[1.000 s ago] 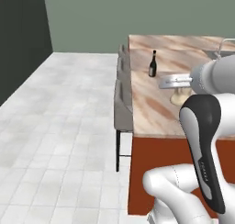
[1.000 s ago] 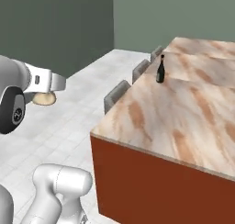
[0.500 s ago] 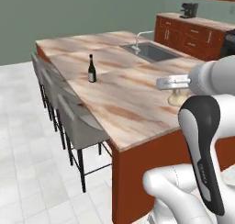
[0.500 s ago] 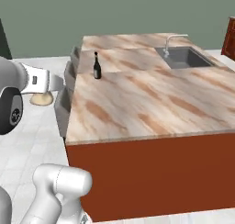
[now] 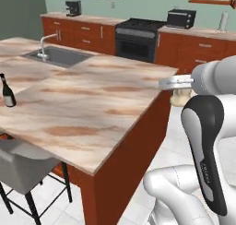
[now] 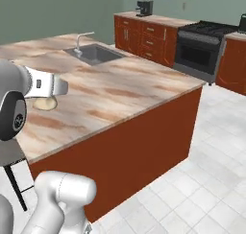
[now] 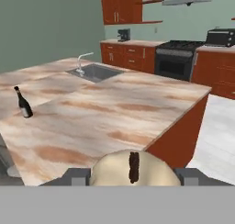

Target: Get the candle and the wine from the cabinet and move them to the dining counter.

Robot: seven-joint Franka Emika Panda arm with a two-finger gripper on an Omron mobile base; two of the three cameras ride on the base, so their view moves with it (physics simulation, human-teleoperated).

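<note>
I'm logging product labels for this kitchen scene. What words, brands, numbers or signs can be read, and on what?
Nothing here can be read.
The wine: pale label, too small and blurred for any letters.
White robot arm: small grey lettering on its dark joint cover, too blurred to read.
Toaster oven: no legible markings.

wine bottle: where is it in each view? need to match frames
Left base view: wine at far left edge, upright on the dining counter.
Right base view: not in it.
Hand view: wine at left, upright on the counter.
Shared landmark: sink.
</note>
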